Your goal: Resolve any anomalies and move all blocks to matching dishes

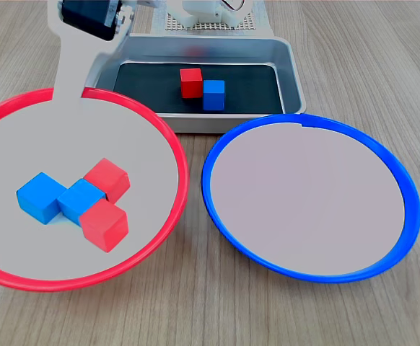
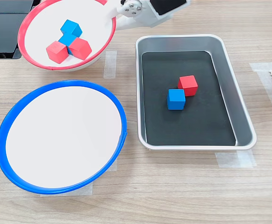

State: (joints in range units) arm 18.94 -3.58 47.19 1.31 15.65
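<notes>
A: We are looking at a wood-grain table (image 1: 354,58) carrying a large round red-rimmed dish (image 1: 168,137) at the first exterior view's left and a large round blue-rimmed dish (image 1: 217,155) at its right, both with pale grey insides.

B: In the red-rimmed dish we are seeing four small matte cubes clustered and touching: two blue blocks (image 1: 40,196) (image 1: 80,199) and two red blocks (image 1: 107,177) (image 1: 105,225).

A: Behind both dishes, the rectangular grey metal tray (image 1: 291,72) with a black floor is holding one red block (image 1: 191,82) and one blue block (image 1: 213,94), just beside each other.

B: In the second exterior view that pair is sitting mid-tray, corners touching. The blue-rimmed dish is holding no block.

A: The white arm's pincer (image 1: 69,65) is hanging over the red dish's far rim at the upper left of the first exterior view.

B: We cannot tell whether it is released or clenched.
</notes>
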